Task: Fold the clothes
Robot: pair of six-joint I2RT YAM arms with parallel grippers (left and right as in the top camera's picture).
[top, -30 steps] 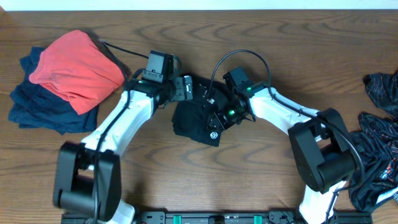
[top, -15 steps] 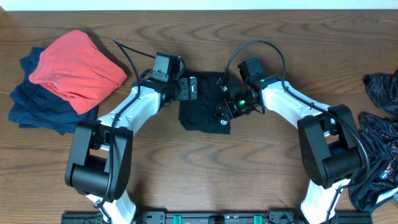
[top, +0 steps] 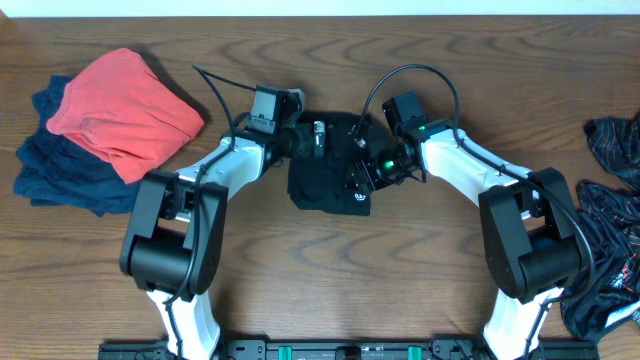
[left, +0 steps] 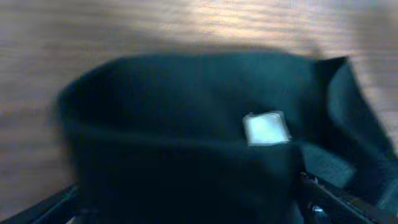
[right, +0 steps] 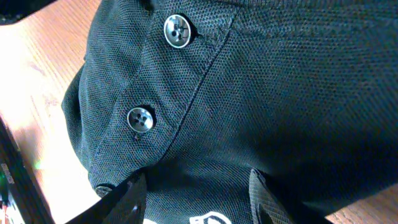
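Note:
A folded black shirt [top: 322,180] lies at the table's middle, its small white logo [top: 352,197] at the near right corner. My left gripper [top: 313,140] hovers over its far edge, jaws wide open. In the left wrist view the shirt [left: 180,124] fills the frame, with a white tag [left: 266,128]; the gripper [left: 186,211] holds nothing. My right gripper [top: 366,176] rests on the shirt's right side. In the right wrist view its fingers [right: 129,198] stand apart on the buttoned placket [right: 140,119], not pinching the fabric; the gripper [right: 196,199] is open.
A red garment [top: 125,100] lies on a dark blue pile [top: 60,175] at the far left. Dark patterned clothes [top: 605,250] are heaped at the right edge. Bare wood table [top: 330,270] shows in front of the shirt.
The right jaws have widened and let go of the fabric. The left gripper slid rightward over the shirt's far edge. The shirt has shifted slightly away from me.

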